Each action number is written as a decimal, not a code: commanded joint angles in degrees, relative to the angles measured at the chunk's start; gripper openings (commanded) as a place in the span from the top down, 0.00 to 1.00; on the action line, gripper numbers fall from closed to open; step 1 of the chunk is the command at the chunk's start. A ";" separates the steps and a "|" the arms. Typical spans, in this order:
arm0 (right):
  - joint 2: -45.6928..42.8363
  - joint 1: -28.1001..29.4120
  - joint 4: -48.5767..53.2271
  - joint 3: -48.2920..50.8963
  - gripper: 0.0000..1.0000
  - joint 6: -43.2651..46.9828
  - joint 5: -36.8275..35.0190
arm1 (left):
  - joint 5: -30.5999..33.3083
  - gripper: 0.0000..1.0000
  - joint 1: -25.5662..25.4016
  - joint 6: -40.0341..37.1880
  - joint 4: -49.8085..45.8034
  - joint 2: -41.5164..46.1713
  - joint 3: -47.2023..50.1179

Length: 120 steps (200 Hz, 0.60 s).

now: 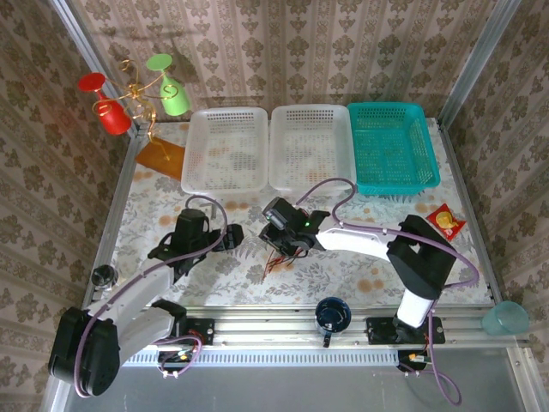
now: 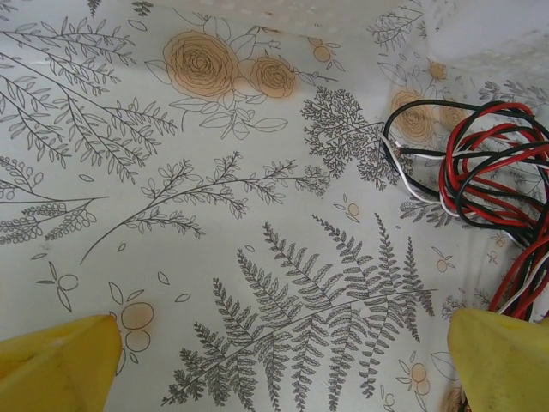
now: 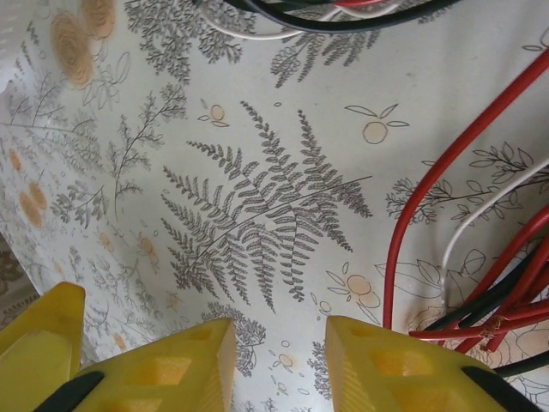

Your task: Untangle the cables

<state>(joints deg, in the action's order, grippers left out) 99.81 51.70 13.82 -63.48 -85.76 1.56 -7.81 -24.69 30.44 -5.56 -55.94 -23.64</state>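
Observation:
The cables [image 1: 279,256] lie in a tangled bunch of red, black and white wires on the flowered tablecloth at mid-table. My right gripper [image 1: 287,243] hovers right over them. In the right wrist view its yellow fingers stand a small gap apart [image 3: 281,360] with only bare cloth between them, and a red wire [image 3: 429,180] curves just outside the right finger. My left gripper [image 1: 196,249] sits to the left of the bunch, jaws wide open [image 2: 283,369] over bare cloth. The cables [image 2: 489,163] lie at the right edge of the left wrist view.
Two white baskets [image 1: 190,154] [image 1: 274,150] and a teal basket [image 1: 353,146] line the back. A wire stand with red and green cups [image 1: 129,94] stands back left. A dark mug [image 1: 332,316] sits on the front rail, a snack packet [image 1: 445,221] at right.

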 commanded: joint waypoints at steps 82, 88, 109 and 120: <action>5.98 0.24 1.68 -0.14 0.67 -3.82 -3.31 | -2.03 0.04 0.38 0.38 -3.37 2.54 -0.48; 5.96 0.17 2.11 -0.11 0.66 -3.76 -3.41 | -1.98 0.04 0.38 0.44 -3.57 2.63 -0.52; 5.40 0.17 2.43 0.59 0.61 -4.10 -3.99 | -1.90 0.04 0.34 0.76 -3.77 2.63 -0.53; 4.62 0.18 1.71 1.63 0.58 -4.33 -4.58 | -1.90 0.04 0.35 0.76 -3.84 2.52 -0.53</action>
<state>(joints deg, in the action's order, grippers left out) 104.77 51.70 13.69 -63.37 -88.99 0.21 -9.23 -24.67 30.52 -7.97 -54.13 -23.57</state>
